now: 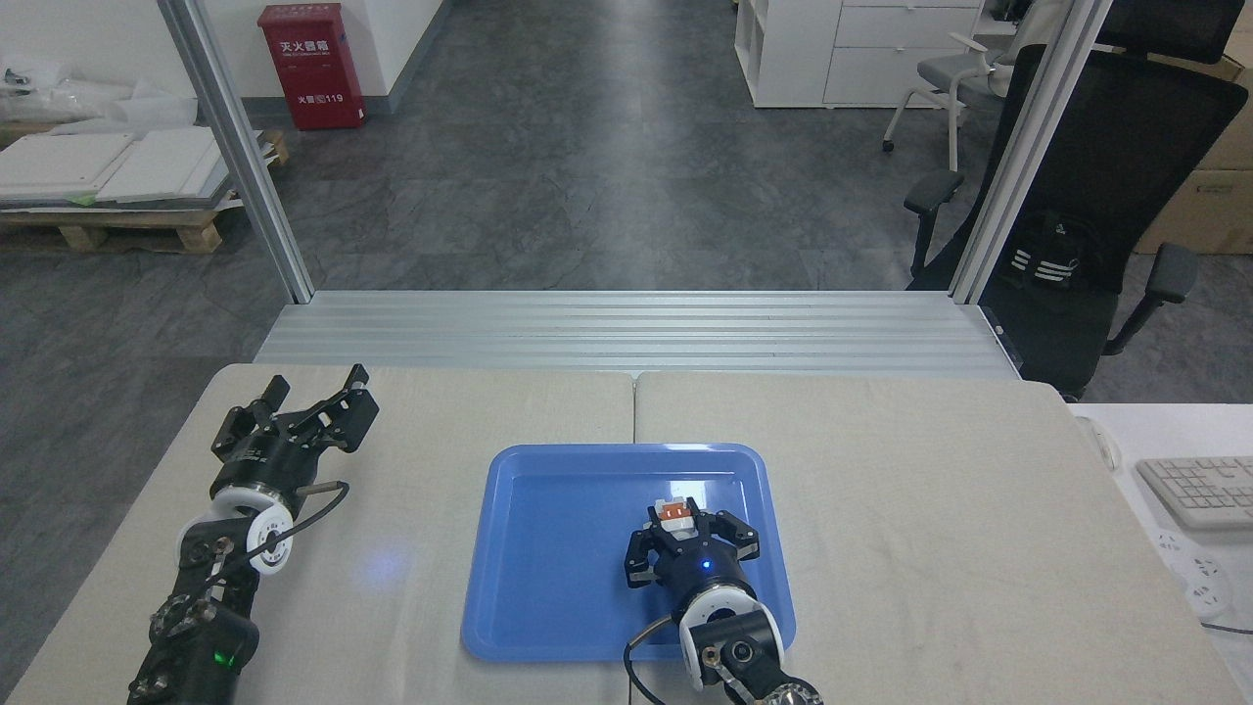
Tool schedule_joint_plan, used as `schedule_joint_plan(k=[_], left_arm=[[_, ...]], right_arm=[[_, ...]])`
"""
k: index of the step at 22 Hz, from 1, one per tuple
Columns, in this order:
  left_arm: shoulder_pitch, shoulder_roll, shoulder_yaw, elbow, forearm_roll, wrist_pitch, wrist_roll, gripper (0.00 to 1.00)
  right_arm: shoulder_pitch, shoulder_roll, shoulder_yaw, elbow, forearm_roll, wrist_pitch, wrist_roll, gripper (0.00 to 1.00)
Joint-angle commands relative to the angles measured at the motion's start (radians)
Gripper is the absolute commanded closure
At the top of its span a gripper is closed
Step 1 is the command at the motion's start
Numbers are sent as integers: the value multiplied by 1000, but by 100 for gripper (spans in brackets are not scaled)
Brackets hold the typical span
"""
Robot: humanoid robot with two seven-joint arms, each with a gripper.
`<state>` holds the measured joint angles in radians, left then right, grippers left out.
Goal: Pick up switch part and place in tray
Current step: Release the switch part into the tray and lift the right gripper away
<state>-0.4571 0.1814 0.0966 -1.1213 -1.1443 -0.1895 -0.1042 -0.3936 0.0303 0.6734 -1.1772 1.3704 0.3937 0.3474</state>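
Note:
The blue tray (548, 548) lies in the middle of the table. My right gripper (677, 524) hangs over the tray's right half, shut on the switch part (672, 513), whose white body and orange tab poke out between the fingers. The button end is hidden by the gripper. Whether the part touches the tray floor I cannot tell. My left gripper (315, 392) rests near the table's far left corner, open with nothing between its fingers.
A keyboard (1199, 490) and a white power strip (1199, 586) sit on a side desk at the right. A black office chair (1087, 235) stands behind the table's right corner. Metal rails (626, 328) run along the table's far edge.

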Motion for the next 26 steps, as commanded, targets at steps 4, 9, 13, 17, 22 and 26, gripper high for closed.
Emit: schedule_joint_plan(k=[4,9,13,17,22,26], left_arm=[[0,0,0,0,0,1,0,0],[0,0,0,0,0,1,0,0],[0,0,0,0,0,-1,0,0],[0,0,0,0,0,1,0,0],[0,0,0,0,0,1,0,0],[0,0,0,0,0,1,0,0]], right_arm=[[2,36,-11,-9,-50,10,-10,18],[-10,30,-122,-15,-73,7,-19,5],[-57,10,-262,-58,-86,-73,-115,4],[-94,-118,-504,-85,-94,-352,-224,4],[-82,-242,-601,-67,-99,-472,-266,3],[-15,-316,-601,-55,-194,-486,-318,3]])
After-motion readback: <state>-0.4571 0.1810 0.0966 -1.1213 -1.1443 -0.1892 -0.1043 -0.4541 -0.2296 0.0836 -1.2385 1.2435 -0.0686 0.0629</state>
